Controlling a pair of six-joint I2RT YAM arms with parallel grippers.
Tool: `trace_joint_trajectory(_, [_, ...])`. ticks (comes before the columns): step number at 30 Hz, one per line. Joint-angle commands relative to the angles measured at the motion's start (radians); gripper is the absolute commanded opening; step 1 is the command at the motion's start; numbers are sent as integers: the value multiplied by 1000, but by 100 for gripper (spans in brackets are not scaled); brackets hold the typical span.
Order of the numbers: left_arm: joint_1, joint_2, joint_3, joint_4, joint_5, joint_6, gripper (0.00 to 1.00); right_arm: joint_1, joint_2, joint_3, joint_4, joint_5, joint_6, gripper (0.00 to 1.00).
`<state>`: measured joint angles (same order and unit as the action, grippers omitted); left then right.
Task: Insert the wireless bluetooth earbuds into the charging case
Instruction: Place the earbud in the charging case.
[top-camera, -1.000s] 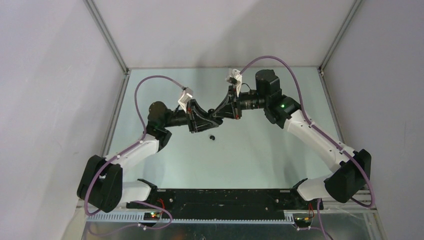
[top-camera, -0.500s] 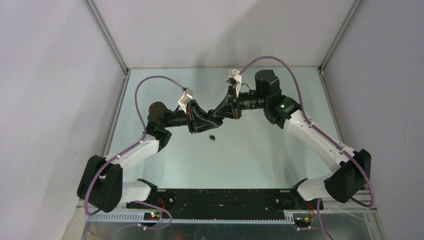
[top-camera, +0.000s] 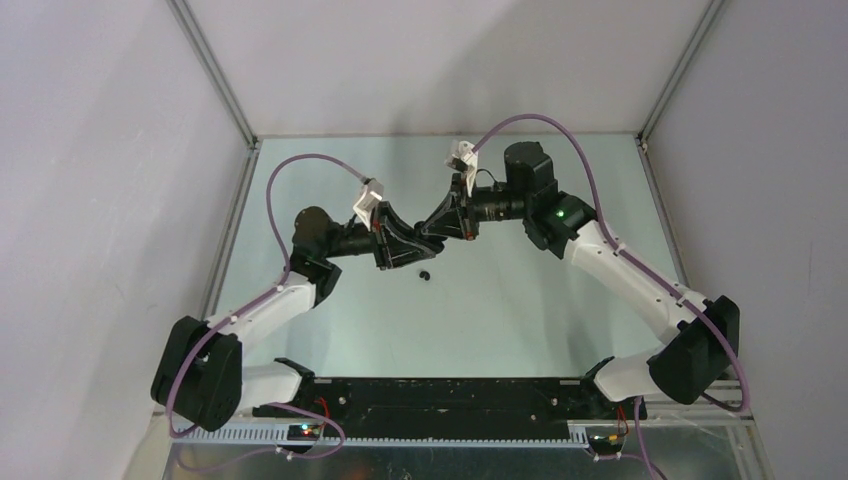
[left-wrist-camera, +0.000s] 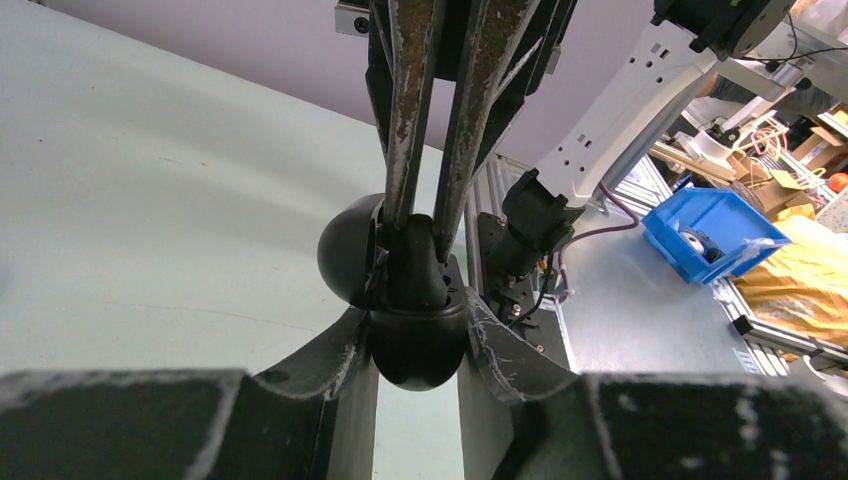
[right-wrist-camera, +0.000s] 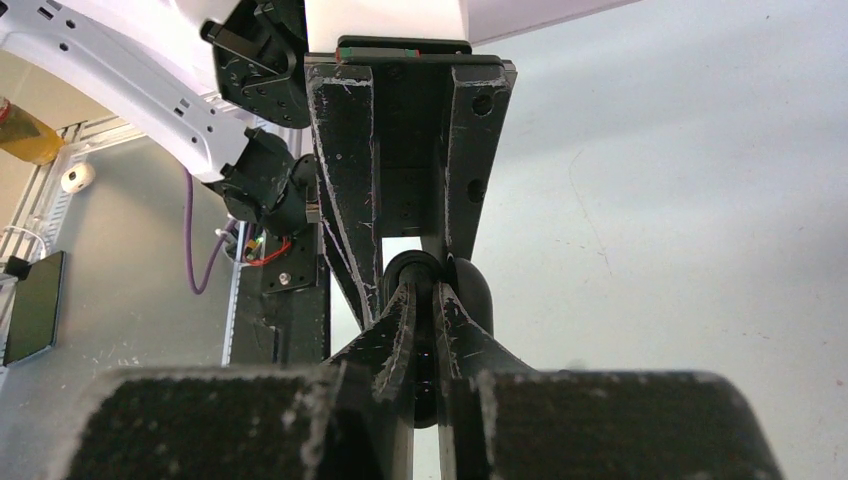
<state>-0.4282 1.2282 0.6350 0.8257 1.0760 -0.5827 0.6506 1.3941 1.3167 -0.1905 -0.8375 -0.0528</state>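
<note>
Charging case (left-wrist-camera: 415, 368) is clamped btwn left gripper (left-wrist-camera: 418, 325) jaws; black earbud (left-wrist-camera: 415, 275) is pinched btwn right gripper (left-wrist-camera: 420, 222) jaws.

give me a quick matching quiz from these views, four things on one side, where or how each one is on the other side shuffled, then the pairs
Things:
1. left gripper
2. right gripper
3. loose black earbud
4. light on the right arm

States:
A. lying alone on the table, near its middle
B. glowing green
C. shut on the black charging case
D. shut on a small black earbud, right at the case

Pairs: 1-C, 2-D, 3-A, 4-B
</note>
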Motion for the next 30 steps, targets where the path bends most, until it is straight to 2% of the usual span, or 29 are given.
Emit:
trace_joint_trajectory(1, [-7, -38, 1, 47, 1, 27, 0, 11, 10, 2, 14, -15, 6, 0])
trace_joint_trajectory(9, [-6, -60, 5, 44, 9, 36, 0, 12, 5, 1, 1, -38, -9, 1])
trace_joint_trajectory(11, [-7, -68, 9, 27, 13, 56, 0, 10, 1, 2, 2, -46, -9, 7])
trace_joint_trajectory(14, [-5, -77, 15, -18, 17, 97, 0, 3, -9, 6, 5, -72, 1, 28])
trace_joint_trajectory(16, [-6, -81, 17, -50, 17, 124, 0, -8, -18, 23, -7, -104, 13, 35])
trace_joint_trajectory(26, [-7, -99, 39, -189, 30, 231, 0, -134, -115, 56, 34, -313, 116, 48])
trace_joint_trajectory(30, [-6, -112, 57, -273, 49, 303, 0, -182, -140, 57, -8, -265, 70, 48])
